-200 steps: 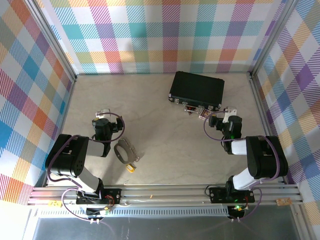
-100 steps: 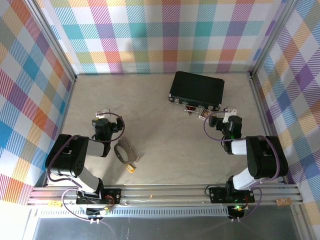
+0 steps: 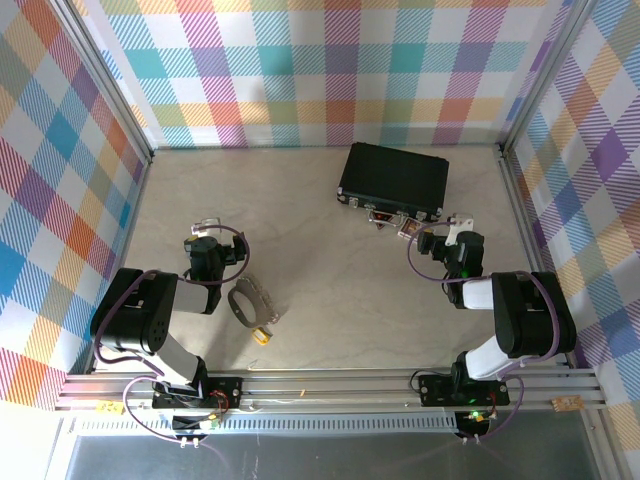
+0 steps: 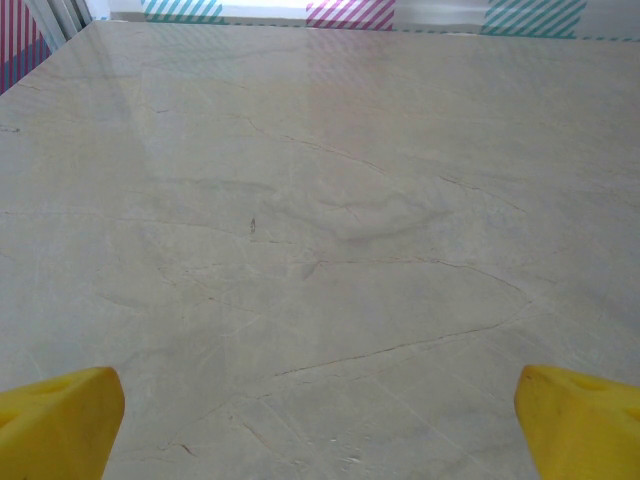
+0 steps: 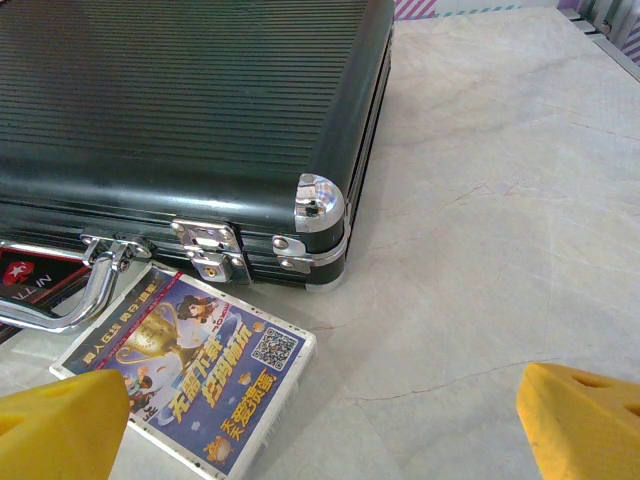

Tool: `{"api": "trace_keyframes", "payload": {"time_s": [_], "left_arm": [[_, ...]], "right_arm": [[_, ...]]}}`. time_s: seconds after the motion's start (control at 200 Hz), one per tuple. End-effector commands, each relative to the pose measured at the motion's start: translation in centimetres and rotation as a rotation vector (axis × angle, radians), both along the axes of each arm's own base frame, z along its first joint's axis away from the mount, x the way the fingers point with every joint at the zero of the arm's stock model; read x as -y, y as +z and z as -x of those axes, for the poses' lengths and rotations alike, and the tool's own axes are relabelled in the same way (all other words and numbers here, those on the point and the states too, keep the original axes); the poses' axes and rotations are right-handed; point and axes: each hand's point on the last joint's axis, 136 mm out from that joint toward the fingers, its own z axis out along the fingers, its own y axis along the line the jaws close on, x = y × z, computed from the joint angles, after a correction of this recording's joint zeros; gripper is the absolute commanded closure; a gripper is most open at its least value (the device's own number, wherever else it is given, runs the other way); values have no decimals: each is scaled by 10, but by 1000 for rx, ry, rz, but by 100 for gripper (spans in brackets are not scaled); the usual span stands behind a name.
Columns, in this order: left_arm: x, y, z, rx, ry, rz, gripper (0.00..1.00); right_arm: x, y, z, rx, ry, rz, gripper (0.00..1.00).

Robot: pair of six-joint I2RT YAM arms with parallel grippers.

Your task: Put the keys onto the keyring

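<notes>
The keyring lies flat on the table, behind the left gripper and a little to its right, near that arm's wrist and apart from the fingers. The keys lie against the ring's right side, and at this size we cannot tell whether any is threaded on it; a small yellow piece sits just behind them, nearer the arm bases.

We see the left gripper spread wide and holding nothing; in its wrist view the yellow fingertips stand at the two lower corners with bare table between them. The right gripper is likewise spread wide and empty, well apart from the keyring; just ahead of it lies a black case, closed, its ribbed lid facing up.

The table is pale, stone-patterned and faintly veined; checked cloth walls in many colours close it on three sides, and a metal rail runs along the near edge by the arm bases.

From above we take in both arms, the ring and the case together. The right wrist view adds what the top view blurs: the case's silvery corner fitting, its latch, its handle, and a small printed box lying on the table just beside the case, ahead of the left fingertip; the left wrist view looks across the table to a strip of the far wall.
</notes>
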Motion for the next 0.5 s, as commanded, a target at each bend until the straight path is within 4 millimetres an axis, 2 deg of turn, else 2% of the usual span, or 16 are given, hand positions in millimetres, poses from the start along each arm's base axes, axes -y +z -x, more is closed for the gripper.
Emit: {"api": "trace_keyframes", "payload": {"time_s": [0.0,0.38,0.495], "left_arm": [[-1,5,-5,12,-5,-4,0],[-1,6,-5,16,-5,-4,0],[-1,7,-5,17,-5,-3,0]], "right_arm": [[-2,12,-8,36,5,1,1],[-2,12,-8,38,8,2,1],[-4,20,-11,14,16,2,1]]}}
